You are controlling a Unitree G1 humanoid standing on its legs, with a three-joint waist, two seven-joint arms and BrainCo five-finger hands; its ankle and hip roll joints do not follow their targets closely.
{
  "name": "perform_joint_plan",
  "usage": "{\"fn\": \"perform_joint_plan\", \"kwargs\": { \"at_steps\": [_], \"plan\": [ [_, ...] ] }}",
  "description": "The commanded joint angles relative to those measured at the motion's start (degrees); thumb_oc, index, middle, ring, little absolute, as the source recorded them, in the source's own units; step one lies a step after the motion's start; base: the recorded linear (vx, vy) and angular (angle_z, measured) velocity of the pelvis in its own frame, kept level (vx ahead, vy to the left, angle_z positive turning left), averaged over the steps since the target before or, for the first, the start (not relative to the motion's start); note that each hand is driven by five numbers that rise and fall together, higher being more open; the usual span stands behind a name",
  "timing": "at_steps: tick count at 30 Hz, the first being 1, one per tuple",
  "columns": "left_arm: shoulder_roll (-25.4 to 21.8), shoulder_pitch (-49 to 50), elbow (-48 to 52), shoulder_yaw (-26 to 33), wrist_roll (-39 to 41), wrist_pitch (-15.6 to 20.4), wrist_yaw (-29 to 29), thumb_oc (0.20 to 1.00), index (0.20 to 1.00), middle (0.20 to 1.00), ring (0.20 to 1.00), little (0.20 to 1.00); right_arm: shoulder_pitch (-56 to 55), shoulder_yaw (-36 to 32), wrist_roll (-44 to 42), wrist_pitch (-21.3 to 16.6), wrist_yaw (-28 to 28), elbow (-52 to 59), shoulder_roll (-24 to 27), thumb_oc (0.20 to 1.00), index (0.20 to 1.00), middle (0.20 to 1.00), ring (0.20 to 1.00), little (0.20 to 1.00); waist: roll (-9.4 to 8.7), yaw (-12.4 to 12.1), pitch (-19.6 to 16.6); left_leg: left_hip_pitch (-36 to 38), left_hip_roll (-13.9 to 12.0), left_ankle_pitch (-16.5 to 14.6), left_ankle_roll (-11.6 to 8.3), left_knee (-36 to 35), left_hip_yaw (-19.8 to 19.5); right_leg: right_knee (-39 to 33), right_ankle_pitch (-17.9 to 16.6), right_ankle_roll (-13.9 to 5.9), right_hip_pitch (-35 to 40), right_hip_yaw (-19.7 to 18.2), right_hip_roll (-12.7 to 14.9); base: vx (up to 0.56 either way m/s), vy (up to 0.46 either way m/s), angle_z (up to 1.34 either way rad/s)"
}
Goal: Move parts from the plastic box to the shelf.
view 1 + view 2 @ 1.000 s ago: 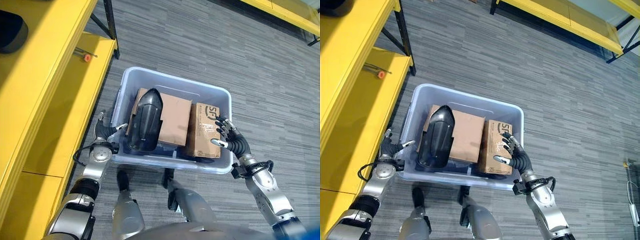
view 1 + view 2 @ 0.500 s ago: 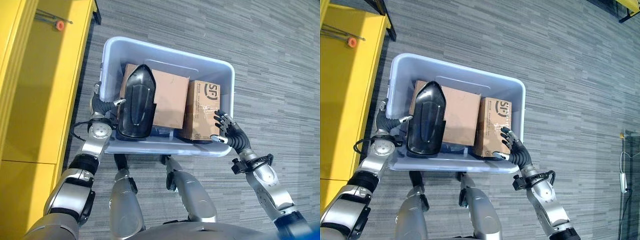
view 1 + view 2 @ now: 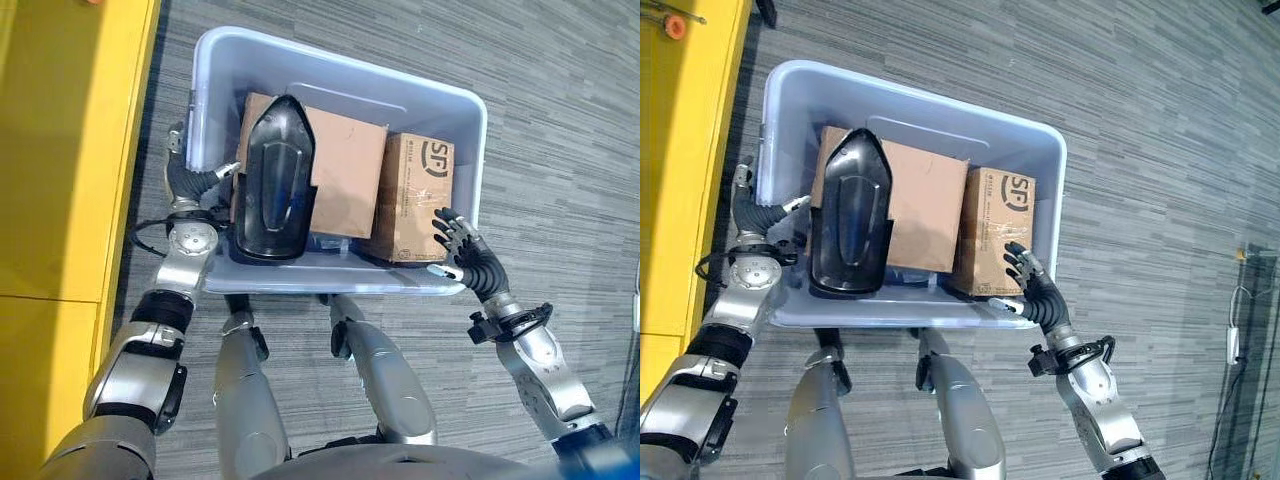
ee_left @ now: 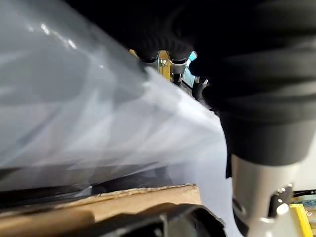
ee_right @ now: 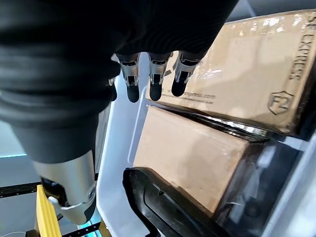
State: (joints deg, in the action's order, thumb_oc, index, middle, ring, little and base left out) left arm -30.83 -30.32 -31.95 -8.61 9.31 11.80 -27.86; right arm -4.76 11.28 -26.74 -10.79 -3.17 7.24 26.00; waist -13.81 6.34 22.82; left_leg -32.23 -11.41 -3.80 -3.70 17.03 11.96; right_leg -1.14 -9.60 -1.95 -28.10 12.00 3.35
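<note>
Between the robot's two hands sits a pale plastic box on the grey carpet floor, beside a yellow shelf. Just past the left hand, inside the box's end wall, a black moulded part lies on a large cardboard box. That hand rests against the wall with its thumb hooked over the rim; its fingers are spread and grip nothing. Directly ahead of the right hand, a smaller printed carton stands. This hand hovers at the box's near corner, fingers spread and loosely bent, holding nothing. Things already lie on the shelf, and the step looks like reaching for a part. Next, fingers would need to close around the black moulded part. Printed lettering shows on the carton.
</note>
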Motion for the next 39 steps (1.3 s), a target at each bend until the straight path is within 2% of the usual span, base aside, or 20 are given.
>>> {"fn": "perform_joint_plan", "kwargs": {
  "at_steps": [1, 5, 10, 18, 25, 35, 39],
  "plan": [
    [1.22, 5.71, 2.28, 1.47, -4.07, 2.13, -2.74, 1.0, 1.0, 1.0, 1.0, 1.0, -3.96, -3.63, -1.21, -3.47, 0.84, 4.64, 2.74, 1.0, 1.0, 1.0, 1.0, 1.0, 1.68, -0.11, -4.2, 0.97, -2.9, 1.32, -1.21, -3.12, -2.38, 4.25, -1.17, -7.64, 1.71, -0.95, 7.1, 0.0, -0.018, 0.08],
    [0.52, 9.74, 8.71, 3.65, -6.93, 2.23, -3.38, 1.0, 1.0, 1.0, 1.0, 1.0, -4.75, -5.04, -1.05, -3.45, 1.05, 4.64, 2.57, 1.0, 1.0, 1.0, 1.0, 1.0, 2.42, -1.21, -3.9, 1.05, -2.36, 1.6, -1.11, -4.05, -2.76, 4.02, -1.07, -7.66, 1.98, -0.41, 7.43, 0.0, -0.008, 0.06],
    [-1.96, 14.02, 18.8, 5.79, -14.35, 2.15, -3.81, 1.0, 1.0, 1.0, 1.0, 1.0, -5.45, -6.69, -1.15, -3.59, 1.28, 5.33, 2.48, 1.0, 1.0, 1.0, 1.0, 1.0, 3.3, -2.55, -3.14, 1.04, -1.76, 1.8, -0.98, -4.81, -3.05, 3.69, -1.08, -7.73, 2.18, -0.07, 7.89, -0.01, -0.009, 0.09],
    [-3.27, 15.14, 26.98, 4.74, -19.31, 2.58, -2.4, 1.0, 1.0, 1.0, 1.0, 1.0, -5.75, -7.09, -1.41, -3.92, 1.62, 6.05, 2.82, 1.0, 1.0, 1.0, 1.0, 1.0, 3.85, -3.23, -2.24, 1.07, -1.27, 1.97, -0.77, -5.31, -3.25, 3.69, -1.02, -7.77, 2.1, -0.09, 8.12, 0.0, -0.002, 0.03],
    [-1.2, 9.67, 24.56, -1.21, -15.02, 3.14, 0.27, 1.0, 1.0, 1.0, 1.0, 1.0, -5.03, -6.11, -1.73, -3.57, 1.48, 6.57, 3.09, 1.0, 1.0, 1.0, 1.0, 1.0, 3.42, -2.16, -1.96, 1.21, -1.2, 1.95, -0.74, -5.28, -2.68, 3.7, -1.39, -7.83, 1.55, -0.65, 7.87, 0.0, 0.0, 0.0],
    [1.68, 1.4, 17.02, -8.6, -13.73, 1.81, 2.4, 1.0, 1.0, 1.0, 1.0, 1.0, -3.39, -4.3, -2.55, -3.44, 0.87, 6.33, 3.55, 1.0, 1.0, 1.0, 1.0, 1.0, 2.9, -0.27, -2.18, 1.07, -1.79, 1.74, -0.69, -4.56, -1.74, 4.05, -1.61, -7.79, 0.46, -1.54, 7.39, 0.0, 0.002, -0.04],
    [3.46, -2.08, 9.96, -11.72, -12.77, 0.83, 3.1, 1.0, 1.0, 1.0, 1.0, 1.0, -2.41, -3.16, -3.11, -3.24, 0.53, 6.08, 4.23, 1.0, 1.0, 1.0, 1.0, 1.0, 2.66, 0.82, -2.7, 0.6, -2.07, 1.49, -0.57, -3.85, -1.37, 4.51, -1.76, -7.73, -0.59, -2.33, 7.2, 0.0, 0.009, -0.05]
  ]
}}
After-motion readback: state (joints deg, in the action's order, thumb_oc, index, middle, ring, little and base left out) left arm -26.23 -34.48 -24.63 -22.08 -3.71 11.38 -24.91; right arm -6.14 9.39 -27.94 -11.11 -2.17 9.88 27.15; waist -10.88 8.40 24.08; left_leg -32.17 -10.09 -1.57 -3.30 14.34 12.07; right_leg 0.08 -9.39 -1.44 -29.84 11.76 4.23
